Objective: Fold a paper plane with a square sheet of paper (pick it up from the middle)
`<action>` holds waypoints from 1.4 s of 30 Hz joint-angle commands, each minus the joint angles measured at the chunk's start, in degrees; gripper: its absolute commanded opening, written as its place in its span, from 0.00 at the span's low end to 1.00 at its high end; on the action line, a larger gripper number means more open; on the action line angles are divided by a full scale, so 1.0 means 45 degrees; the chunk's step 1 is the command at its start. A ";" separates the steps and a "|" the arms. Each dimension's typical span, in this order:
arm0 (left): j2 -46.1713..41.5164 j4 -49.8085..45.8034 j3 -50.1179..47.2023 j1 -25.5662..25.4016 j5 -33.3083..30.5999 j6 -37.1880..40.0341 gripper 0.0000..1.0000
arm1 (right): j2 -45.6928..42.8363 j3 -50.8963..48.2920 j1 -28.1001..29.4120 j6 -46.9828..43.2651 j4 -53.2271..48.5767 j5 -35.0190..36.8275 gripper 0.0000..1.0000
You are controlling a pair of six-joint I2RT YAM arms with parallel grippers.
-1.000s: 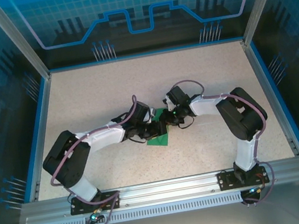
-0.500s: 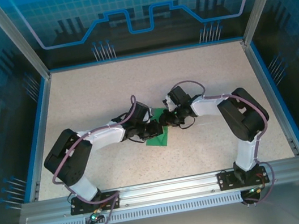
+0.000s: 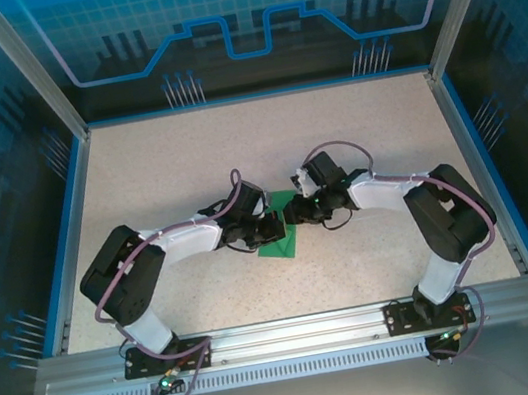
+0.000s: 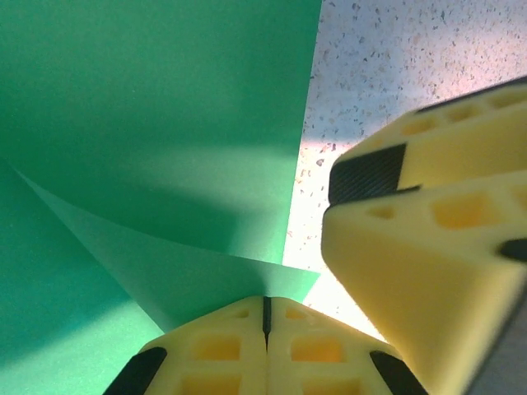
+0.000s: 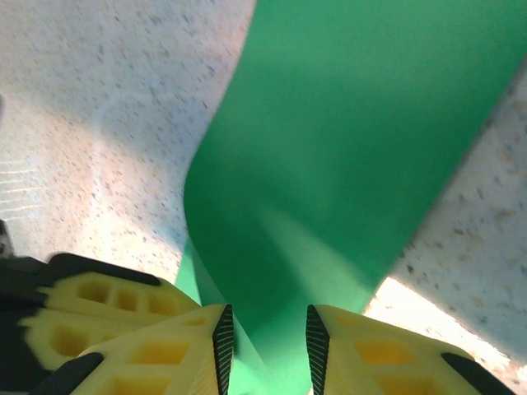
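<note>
I see the green sheet of paper lying near the middle of the speckled table, bright, matte and unmarked. It is partly folded, not flat. In the left wrist view a triangular flap crosses the layer beneath, its pointed tip sticking out just beside the closed left gripper. In the right wrist view one edge curls upward in a soft, rounded bend.
</note>
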 commanded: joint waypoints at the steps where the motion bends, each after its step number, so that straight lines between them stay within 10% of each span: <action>1: 0.0162 -0.0068 -0.0080 0.0063 -0.0179 0.0084 0.05 | -0.0193 -0.0196 -0.0066 -0.0282 -0.0360 -0.0470 0.34; 42: -0.0108 -0.0190 0.0003 0.0074 -0.0112 0.0166 0.00 | 0.0669 -0.0787 0.0160 0.0404 0.1252 -0.1665 0.21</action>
